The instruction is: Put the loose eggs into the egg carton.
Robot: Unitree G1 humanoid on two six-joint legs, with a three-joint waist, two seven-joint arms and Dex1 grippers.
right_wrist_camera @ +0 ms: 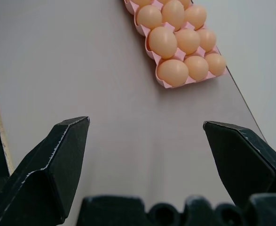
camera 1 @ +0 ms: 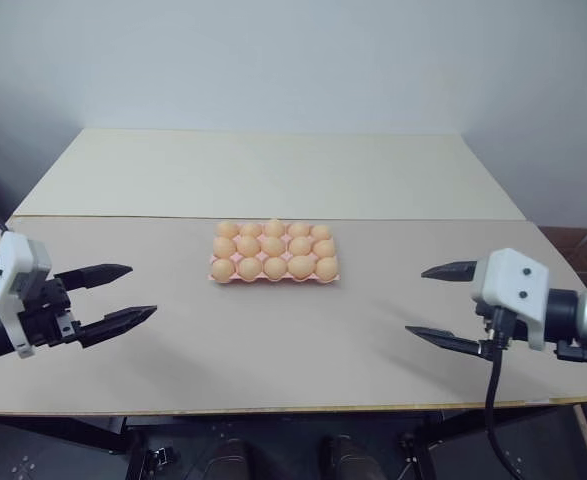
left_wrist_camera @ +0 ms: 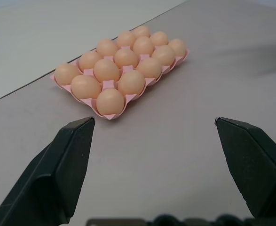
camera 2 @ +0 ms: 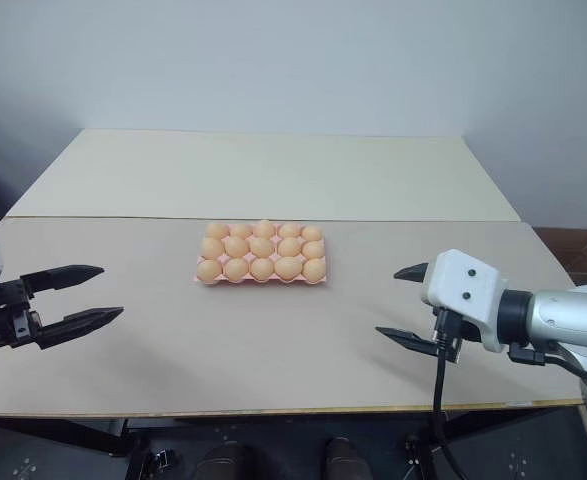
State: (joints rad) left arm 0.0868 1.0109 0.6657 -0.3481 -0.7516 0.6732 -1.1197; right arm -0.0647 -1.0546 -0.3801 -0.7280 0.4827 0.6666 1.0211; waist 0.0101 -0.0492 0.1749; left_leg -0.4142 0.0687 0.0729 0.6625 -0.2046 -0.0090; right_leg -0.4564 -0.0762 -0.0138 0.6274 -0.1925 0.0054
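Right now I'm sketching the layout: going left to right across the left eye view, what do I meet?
Left gripper, open → egg carton filled with eggs → right gripper, open.

This looks like a robot test room or lab rather than a home or kitchen. A plain beige table (camera 1: 273, 330) stands against a bare, pale wall (camera 1: 293, 60), with a second cream-coloured table top (camera 1: 263, 170) pushed up behind it, and nothing on them but a single pink egg carton (camera 1: 274, 277) full of eggs (camera 1: 273, 245). Under the front edge the table's dark metal frame (camera 1: 93, 428) and a dark floor (camera 1: 33, 455) show, and a brown cardboard box (camera 1: 578, 250) sits off to the right.
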